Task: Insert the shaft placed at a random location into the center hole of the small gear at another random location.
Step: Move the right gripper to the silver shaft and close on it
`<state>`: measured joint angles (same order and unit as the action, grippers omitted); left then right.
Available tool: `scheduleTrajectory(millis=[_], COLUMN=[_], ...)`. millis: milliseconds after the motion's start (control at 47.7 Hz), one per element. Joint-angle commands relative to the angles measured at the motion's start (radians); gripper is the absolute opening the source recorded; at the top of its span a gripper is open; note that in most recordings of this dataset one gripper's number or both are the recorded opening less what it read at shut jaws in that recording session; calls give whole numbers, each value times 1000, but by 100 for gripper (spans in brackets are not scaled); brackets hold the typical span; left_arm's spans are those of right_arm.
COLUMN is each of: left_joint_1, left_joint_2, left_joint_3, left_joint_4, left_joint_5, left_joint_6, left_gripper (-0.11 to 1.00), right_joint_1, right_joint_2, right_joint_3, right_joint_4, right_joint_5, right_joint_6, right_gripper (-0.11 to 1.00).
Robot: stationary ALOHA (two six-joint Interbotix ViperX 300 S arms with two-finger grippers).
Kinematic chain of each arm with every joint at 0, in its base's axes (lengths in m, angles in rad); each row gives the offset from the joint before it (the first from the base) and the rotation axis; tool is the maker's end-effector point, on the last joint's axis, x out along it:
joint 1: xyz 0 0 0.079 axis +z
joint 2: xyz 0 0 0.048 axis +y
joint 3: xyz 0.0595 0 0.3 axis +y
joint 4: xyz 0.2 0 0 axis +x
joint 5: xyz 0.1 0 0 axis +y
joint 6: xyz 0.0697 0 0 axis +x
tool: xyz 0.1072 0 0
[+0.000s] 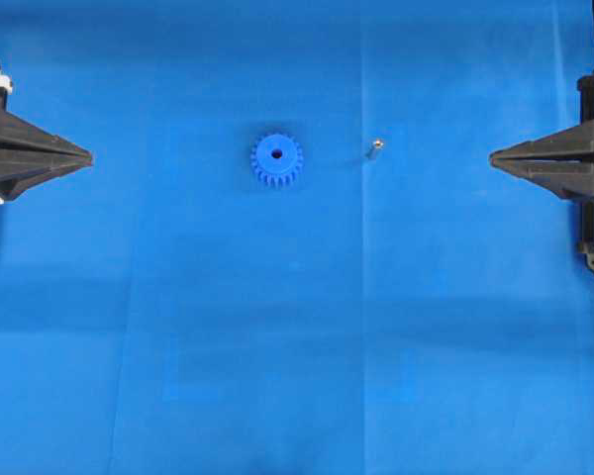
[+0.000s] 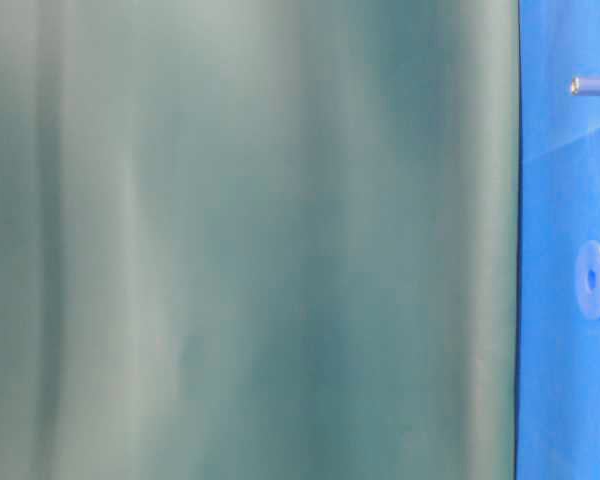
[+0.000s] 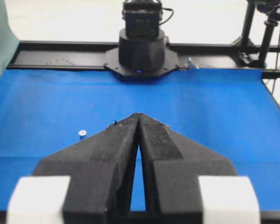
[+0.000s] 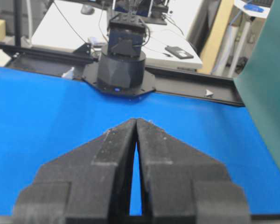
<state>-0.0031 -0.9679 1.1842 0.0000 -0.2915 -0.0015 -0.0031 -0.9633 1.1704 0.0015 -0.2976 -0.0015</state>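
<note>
- The left gripper sits at the far left of the overhead view, its two black fingers pressed together tip to tip, with nothing between them. The wrist view shows only a thin wedge of blue showing through further back between the fingers.
- The blue table cover stretches flat beneath both arms, creased by faint fold lines.
- The small gear lies flat on the cover, well out in front of the left fingertips and roughly in line with them, teeth all round and hub facing up.
- The center hole shows as a dark dot in the hub, with nothing in it.
- The shaft lies apart from the gear, to its right, between the gear and the right fingertips and nearer the gear. In the left wrist view it shows beyond the fingertips and off to their left, as a small silvery stub on the cover.
- The right gripper sits at the far right, pointing back toward the left one. Its fingers are likewise pressed together at the tips, holding nothing.
- In the table-level view a green backdrop fills most of the frame, with the gear and shaft blurred at the right edge.
</note>
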Motion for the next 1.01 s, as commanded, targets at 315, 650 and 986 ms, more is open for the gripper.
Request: scheduleTrajectory(millis=[315, 650, 986], left_joint_1=[-3, -2, -2], left_joint_2=[-38, -40, -40], left_joint_3=[-20, -18, -17], left_joint_4=[2, 2, 2], left_joint_5=[12, 20, 28], left_joint_6=[-3, -3, -3], left_gripper=[0, 0, 0], right_joint_1=[-37, -140, -189], right_joint_2=[43, 236, 574], right_joint_3=[-17, 3, -11], right_joint_4=[0, 26, 60], right_joint_5=[5, -100, -276], right_joint_6=[-6, -5, -5], right_gripper=[-6, 0, 78])
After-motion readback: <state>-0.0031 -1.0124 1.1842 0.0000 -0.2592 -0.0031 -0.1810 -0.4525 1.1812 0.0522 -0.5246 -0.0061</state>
